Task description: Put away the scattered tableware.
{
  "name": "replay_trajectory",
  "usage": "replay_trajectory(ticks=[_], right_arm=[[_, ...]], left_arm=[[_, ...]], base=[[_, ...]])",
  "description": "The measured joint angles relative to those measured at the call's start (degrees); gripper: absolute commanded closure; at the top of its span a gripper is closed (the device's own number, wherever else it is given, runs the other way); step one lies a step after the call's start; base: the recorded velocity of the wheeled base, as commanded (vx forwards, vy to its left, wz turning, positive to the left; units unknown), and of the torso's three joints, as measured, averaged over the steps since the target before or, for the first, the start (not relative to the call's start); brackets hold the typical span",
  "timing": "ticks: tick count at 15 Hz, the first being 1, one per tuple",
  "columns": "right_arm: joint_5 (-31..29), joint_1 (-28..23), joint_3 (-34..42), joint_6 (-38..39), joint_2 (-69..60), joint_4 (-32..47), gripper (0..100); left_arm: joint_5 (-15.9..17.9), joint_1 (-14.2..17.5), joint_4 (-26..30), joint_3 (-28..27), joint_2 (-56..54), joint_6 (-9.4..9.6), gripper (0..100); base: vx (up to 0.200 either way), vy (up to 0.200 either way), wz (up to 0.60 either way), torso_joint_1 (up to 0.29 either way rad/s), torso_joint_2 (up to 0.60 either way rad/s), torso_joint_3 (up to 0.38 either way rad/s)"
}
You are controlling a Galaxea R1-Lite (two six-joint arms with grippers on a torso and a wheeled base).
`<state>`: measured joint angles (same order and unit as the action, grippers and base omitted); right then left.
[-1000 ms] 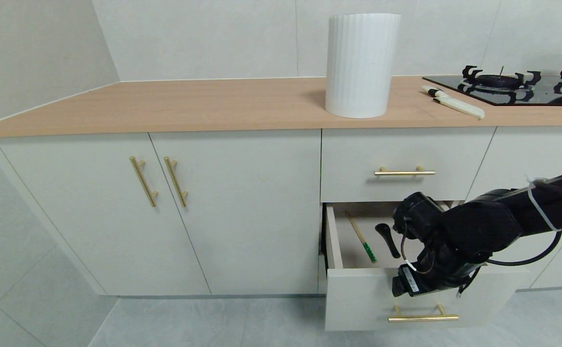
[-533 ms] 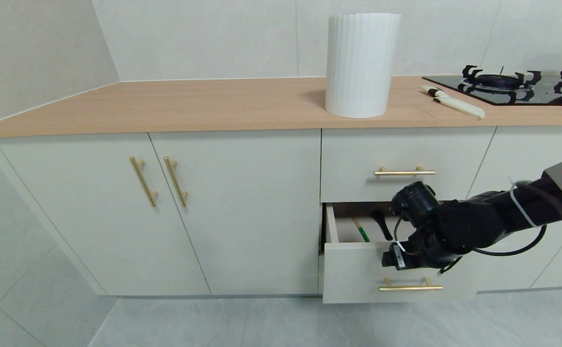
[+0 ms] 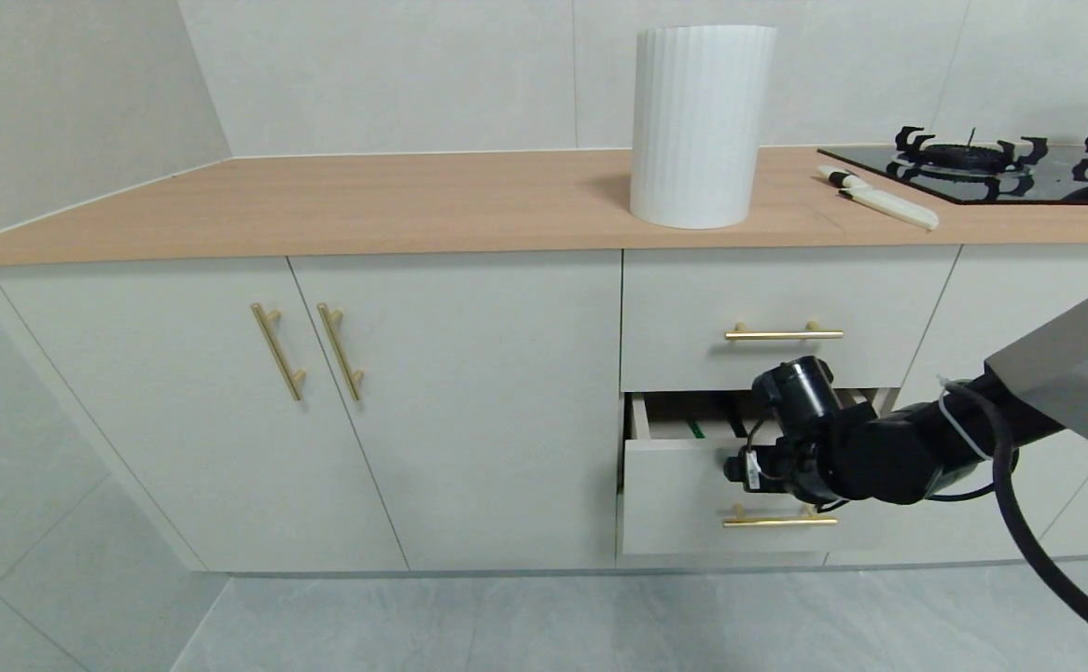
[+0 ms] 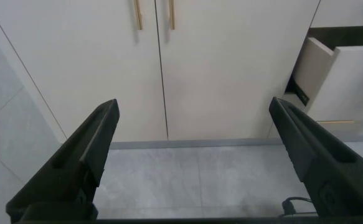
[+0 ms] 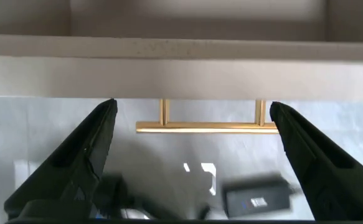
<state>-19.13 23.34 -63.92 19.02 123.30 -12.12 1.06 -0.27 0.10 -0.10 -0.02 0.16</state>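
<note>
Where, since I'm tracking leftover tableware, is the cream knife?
Head view: the cream knife lies on the countertop, right side, between the white ribbed container and the gas hob.

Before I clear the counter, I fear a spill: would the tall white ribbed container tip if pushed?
Probably, if pushed high: the white container stands upright, taller than wide. Its ribbed wall likely gives some grip. Weight is unclear; its inside is hidden.

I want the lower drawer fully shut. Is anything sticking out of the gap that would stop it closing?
Nothing visible does. The lower drawer is still partly open, and the green-tipped chopsticks lie inside it. The right gripper faces its front panel by the handle.
</note>
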Motion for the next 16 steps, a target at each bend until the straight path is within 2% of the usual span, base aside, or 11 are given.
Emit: replay_trajectory(ticks=[4, 10, 16], right_arm=[[-0.61, -1.55, 0.0, 0.13, 3.44, -8.41, 0], [-2.19, -4.55, -0.2, -0.11, 9.81, -26.59, 0], [-2.99, -5.83, -1.88, -0.16, 14.24, -31.76, 0]], left_arm=[[0.0, 0.0, 0.0, 0.0, 0.0, 0.02, 0], [-0.02, 0.0, 0.0, 0.0, 0.0, 0.02, 0], [0.0, 0.0, -0.02, 0.0, 0.0, 0.02, 0]], base=[[0.0, 0.0, 0.0, 0.0, 0.0, 0.0], [0.0, 0.0, 0.0, 0.0, 0.0, 0.0], [0.0, 0.0, 0.0, 0.0, 0.0, 0.0]])
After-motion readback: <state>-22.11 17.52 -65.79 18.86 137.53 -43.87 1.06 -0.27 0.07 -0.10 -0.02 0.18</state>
